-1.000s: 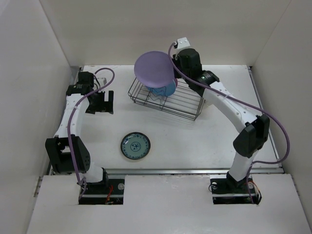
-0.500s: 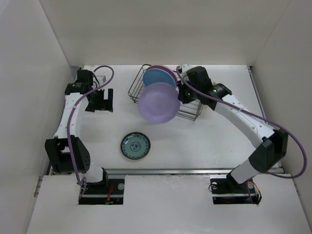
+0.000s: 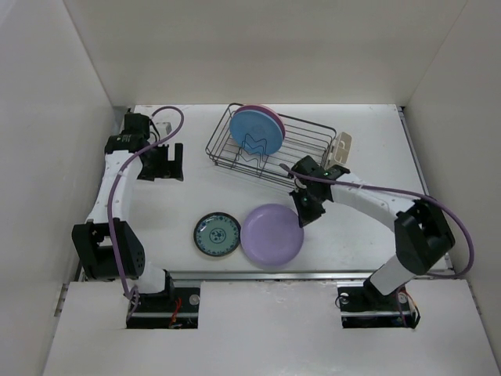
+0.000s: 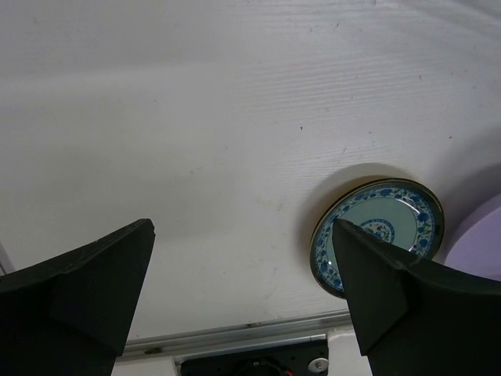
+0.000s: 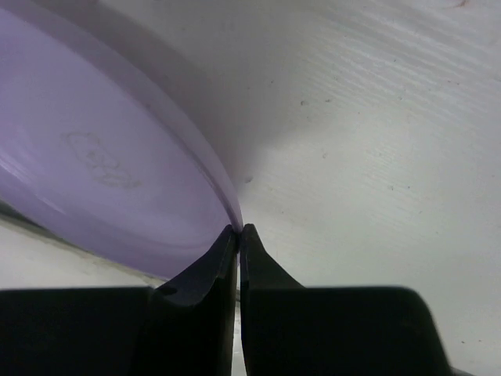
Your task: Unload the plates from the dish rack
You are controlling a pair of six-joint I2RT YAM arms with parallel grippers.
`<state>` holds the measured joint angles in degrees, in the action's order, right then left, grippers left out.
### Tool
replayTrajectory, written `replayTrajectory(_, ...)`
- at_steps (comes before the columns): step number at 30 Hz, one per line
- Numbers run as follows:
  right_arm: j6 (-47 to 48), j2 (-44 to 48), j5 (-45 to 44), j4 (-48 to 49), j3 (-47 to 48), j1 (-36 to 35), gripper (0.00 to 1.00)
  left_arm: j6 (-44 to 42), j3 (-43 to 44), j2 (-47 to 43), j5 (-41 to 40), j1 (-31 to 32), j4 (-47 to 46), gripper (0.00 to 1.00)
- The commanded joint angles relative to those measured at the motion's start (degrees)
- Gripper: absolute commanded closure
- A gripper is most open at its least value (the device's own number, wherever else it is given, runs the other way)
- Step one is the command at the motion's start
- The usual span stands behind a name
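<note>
My right gripper [image 3: 305, 213] is shut on the rim of the lavender plate [image 3: 271, 234], held low over the table's front, right of the teal patterned plate [image 3: 218, 234]. In the right wrist view the jaws [image 5: 238, 233] pinch the lavender rim [image 5: 117, 157]. The dish rack [image 3: 270, 149] at the back holds a light blue plate [image 3: 254, 133] with a pink one behind it [image 3: 275, 125]. My left gripper [image 3: 160, 163] is open and empty at the back left. The left wrist view shows the teal plate [image 4: 377, 227] and the lavender edge [image 4: 479, 243]. No yellow plate shows.
A cream utensil cup [image 3: 342, 145] hangs on the rack's right end. White walls enclose the table on three sides. A metal rail [image 3: 274, 274] runs along the front edge, just below the two plates.
My right arm swung the lavender plate from above the rack down and forward to the table's front, beside the teal plate. The left arm has not moved.
</note>
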<state>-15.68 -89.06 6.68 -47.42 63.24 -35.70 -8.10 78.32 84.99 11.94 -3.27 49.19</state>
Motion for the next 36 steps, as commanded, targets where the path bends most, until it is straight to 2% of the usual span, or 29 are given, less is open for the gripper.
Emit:
replayTrajectory(1, -3.47, -3.65, -2.27, 1.45, 1.26, -0.33, 1.00, -0.34, -0.37, -3.34, 1.33, -0.16, -0.15, 0.04)
replayTrajectory(5, -4.01, -5.60, -5.35, 0.67, 3.89, -0.33, 0.93, -0.34, -0.37, -3.96, 1.33, -0.16, -0.15, 0.04)
replayTrajectory(6, -4.01, -6.39, -5.97, 0.66, 4.43, -0.33, 0.86, -0.34, -0.37, -3.96, 1.33, -0.16, -0.15, 0.04)
replayTrajectory(8, -3.22, -6.39, -5.97, -1.00, 5.74, -0.33, 0.79, -0.34, -0.37, -3.96, 0.80, -0.16, -0.15, 0.04)
replayTrajectory(9, -2.69, -6.39, -5.37, -1.62, 7.75, -0.33, 0.66, -0.34, -0.37, -3.96, 0.80, -0.16, -0.15, 0.04)
replayTrajectory(10, -2.69, -6.39, -5.36, -2.49, 8.99, -0.33, 0.59, -0.34, -0.37, -3.96, 0.80, -0.16, -0.15, 0.04)
replayTrajectory(13, -1.10, -5.69, -5.89, -6.89, 15.93, -0.85, 0.46, -0.34, 0.25, -3.43, 0.27, -0.16, 0.38, 0.02)
replayTrajectory(17, 1.08, -4.28, -5.89, -9.62, 26.91, -0.86, 0.43, -0.87, 0.25, -2.81, -0.78, -0.16, 0.38, 0.02)
replayTrajectory(19, 1.97, -4.28, -9.46, -6.56, 32.70, -0.86, 0.42, -0.87, 0.25, -2.20, -0.78, -0.16, 0.38, 0.02)
replayTrajectory(22, 3.28, -8.84, -15.53, -0.95, 38.16, -0.86, 0.45, -1.39, 1.56, -0.80, -1.30, -0.16, 0.91, 0.02)
replayTrajectory(24, 3.81, -15.51, -22.55, -0.31, 48.32, -0.24, 0.49, -1.39, 4.54, 0.61, -1.31, -0.16, 2.13, 0.02)
replayTrajectory(25, 3.82, -17.88, -22.59, 0.39, 48.38, -0.24, 0.49, -1.39, 4.56, 0.61, -1.92, -0.16, 2.75, 0.02)
replayTrajectory(26, 3.82, -20.17, -25.89, 0.92, 52.99, 0.28, 0.49, -1.39, 5.17, 0.61, -1.93, -0.16, 2.75, 0.02)
replayTrajectory(30, 5.75, -29.05, -30.58, 6.27, 59.09, 0.28, 0.53, -2.62, 6.49, 0.61, -3.77, -0.16, 2.75, 0.02)
replayTrajectory(32, 7.15, -30.38, -32.16, 10.74, 59.62, 0.81, 0.53, -3.15, 6.49, 0.61, -4.29, -0.16, 3.28, 0.02)
replayTrajectory(36, 7.77, -32.85, -33.84, 13.57, 62.79, 2.13, 0.54, -3.15, 6.49, 0.61, -5.44, -0.16, 3.81, 0.02)
